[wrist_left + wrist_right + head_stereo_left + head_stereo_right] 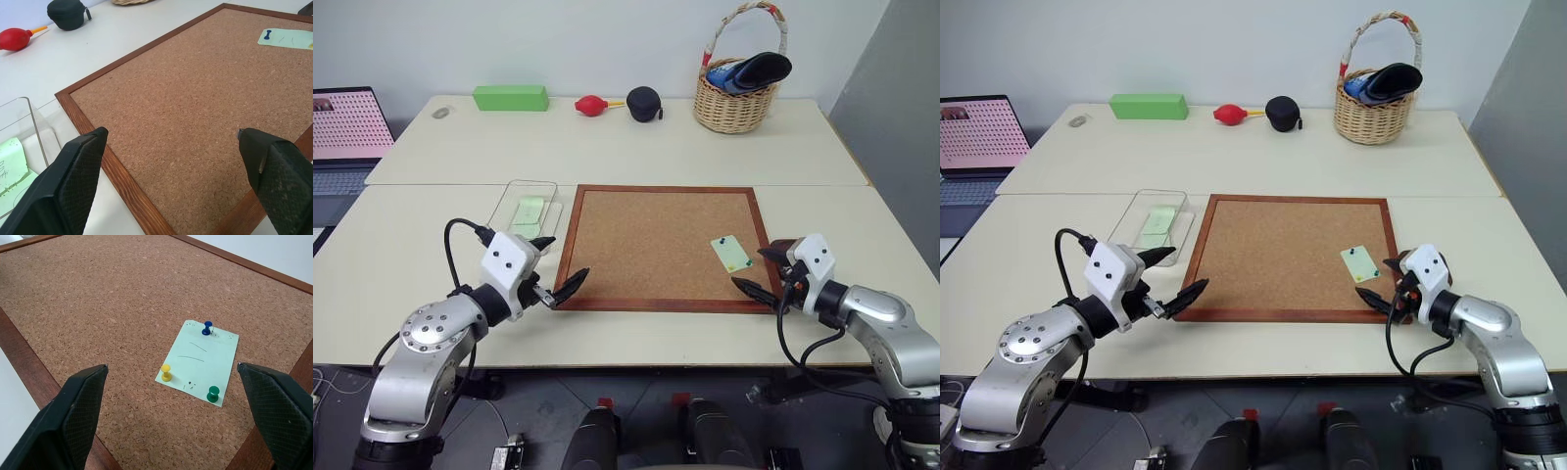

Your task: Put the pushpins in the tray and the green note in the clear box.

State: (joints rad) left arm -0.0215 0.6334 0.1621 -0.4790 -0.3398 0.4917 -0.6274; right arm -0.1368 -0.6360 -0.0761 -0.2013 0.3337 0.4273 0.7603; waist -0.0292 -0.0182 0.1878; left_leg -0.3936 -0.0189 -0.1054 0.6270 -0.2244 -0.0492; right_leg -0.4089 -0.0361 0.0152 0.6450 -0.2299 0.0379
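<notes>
A pale, matt worktop (636, 162) is seen carrying a flat corkboard (656, 240) with a grainy brown cork face and a smooth reddish-brown wooden frame. The green note (199, 361), a thin mint-green paper rectangle, is pinned flat to the cork near the board's right edge. Three pushpins (208, 328) with small waisted plastic heads are stuck through it: a dark blue one at one short end, and a yellow one and a green one at the two corners of the other end. Faint pen strokes are seen on the paper.

The clear box (524, 208), a shallow transparent plastic container with rounded corners, is set on the worktop just beside the board's left frame. Pale green paper slips are lying inside it already.

The left gripper (556, 269) is held above the board's near left corner with its two black, cross-hatched fingers spread wide and nothing between them. The right gripper (766, 271) is held at the board's near right corner, close to the note, equally wide open and empty.

Along the far side of the worktop, a bright green rectangular block (511, 97), a red rubber bulb (591, 105), a small black zipped pouch (644, 103) and a woven wicker basket (736, 98) with a wrapped handle are lined up. A laptop (342, 137) is placed at the far left.
</notes>
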